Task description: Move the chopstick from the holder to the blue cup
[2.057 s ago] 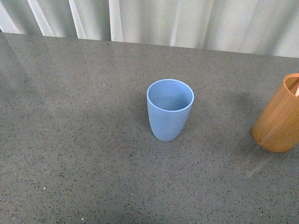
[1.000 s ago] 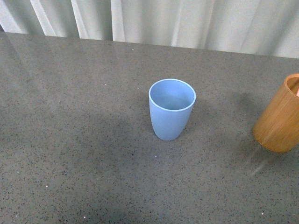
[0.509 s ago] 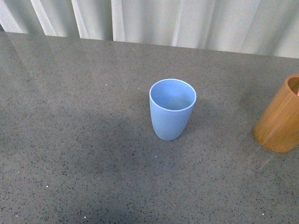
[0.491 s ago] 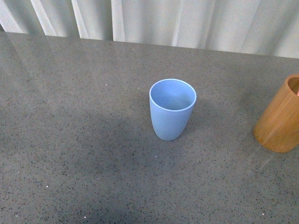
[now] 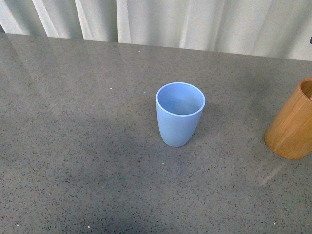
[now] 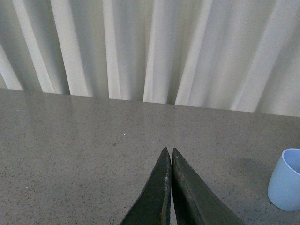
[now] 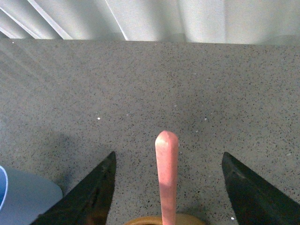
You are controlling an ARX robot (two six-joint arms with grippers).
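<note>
The blue cup [image 5: 179, 114] stands upright and empty in the middle of the grey table. The orange-brown wooden holder [image 5: 292, 121] stands at the right edge of the front view, partly cut off. In the right wrist view a pinkish-red chopstick [image 7: 167, 173] rises from the holder's rim [image 7: 164, 220]. My right gripper [image 7: 168, 157] is open, its fingers wide apart on either side of the chopstick's top, not touching it. The cup's edge shows there too [image 7: 23, 201]. My left gripper [image 6: 168, 152] is shut and empty above the table, with the cup [image 6: 287, 185] off to its side.
A speckled grey table [image 5: 78, 146] runs back to a white pleated curtain [image 5: 170, 19]. Neither arm shows in the front view.
The front camera view has shifted slightly, so the cup and holder sit a little differently in the picture. The cup and holder have not moved on the table.
</note>
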